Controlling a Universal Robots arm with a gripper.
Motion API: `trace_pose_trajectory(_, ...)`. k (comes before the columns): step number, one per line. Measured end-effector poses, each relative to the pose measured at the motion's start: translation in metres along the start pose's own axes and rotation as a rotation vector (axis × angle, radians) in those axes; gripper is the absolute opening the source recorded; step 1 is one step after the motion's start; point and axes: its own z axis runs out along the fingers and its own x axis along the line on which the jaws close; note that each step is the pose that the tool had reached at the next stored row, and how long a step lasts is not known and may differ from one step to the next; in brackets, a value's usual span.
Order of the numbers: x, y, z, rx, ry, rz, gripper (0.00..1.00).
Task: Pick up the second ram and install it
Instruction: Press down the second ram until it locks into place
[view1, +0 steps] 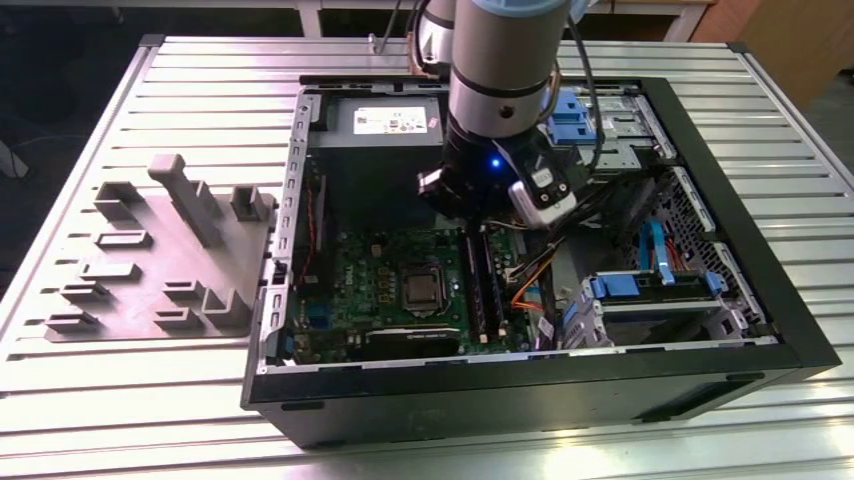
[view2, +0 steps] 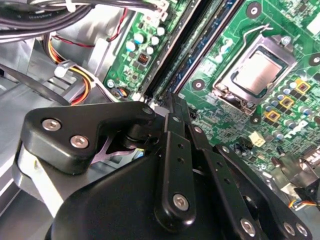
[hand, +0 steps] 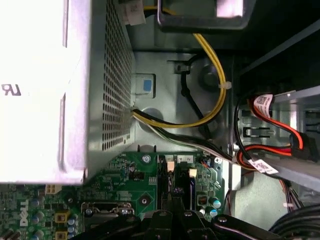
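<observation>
The second ram (view2: 197, 47) is a dark green-black stick standing in a socket on the green motherboard (view1: 387, 260), beside the processor socket (view2: 255, 75). In the exterior view it shows as a dark strip (view1: 471, 295) right of the processor. My gripper (view2: 172, 100) is down inside the open computer case, its black fingers (view2: 175, 150) shut together with nothing visible between them. Their tips rest at the far end of the ram. A second long black strip (view2: 165, 55) runs alongside it. In the first wrist view the gripper (hand: 175, 200) points at the strips' end.
The case (view1: 534, 400) lies open on a slatted metal table (view1: 134, 400). A grey fixture (view1: 167, 250) with upright blocks sits at the exterior view's left. The power supply (hand: 50, 90), yellow and red cables (hand: 215, 90) and blue drive brackets (view1: 654, 280) crowd the arm.
</observation>
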Motion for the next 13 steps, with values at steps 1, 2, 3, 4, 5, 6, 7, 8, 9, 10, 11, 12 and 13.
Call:
trace_pose_trajectory(1,0.0,0.0011,0.0005,-0.0001,0.0,0.0,0.1)
trace_pose_trajectory(2,0.0,0.0021,0.0011,-0.0002,-0.0001,-0.001,0.1)
trace_pose_trajectory(3,0.0,0.0027,0.0018,-0.0003,-0.0001,-0.001,0.1)
trace_pose_trajectory(4,0.0,0.0029,0.003,-0.0004,-0.0001,-0.001,0.1)
trace_pose_trajectory(5,0.0001,0.0031,0.0042,-0.0002,-0.0001,-0.001,0.1)
trace_pose_trajectory(6,0.0002,0.0033,0.0055,-0.0002,0.0,-0.001,0.1)
trace_pose_trajectory(7,0.0002,0.0034,0.0059,-0.0001,0.0,-0.001,0.1)
trace_pose_trajectory(8,0.0002,0.0034,0.0059,0.0001,0.0001,-0.001,0.1)
trace_pose_trajectory(9,0.0002,0.0034,0.0062,0.0001,0.0001,-0.001,0.1)
trace_pose_trajectory(10,0.0002,0.0035,0.0071,-0.0004,-0.0001,-0.001,0.1)
trace_pose_trajectory(11,0.0003,0.0035,0.0084,-0.0003,-0.0001,-0.001,0.1)
trace_pose_trajectory(12,0.0003,0.0035,0.0096,-0.0001,0.0,-0.001,0.1)
trace_pose_trajectory(13,0.0004,0.0035,0.0099,0.0001,0.0001,-0.001,0.1)
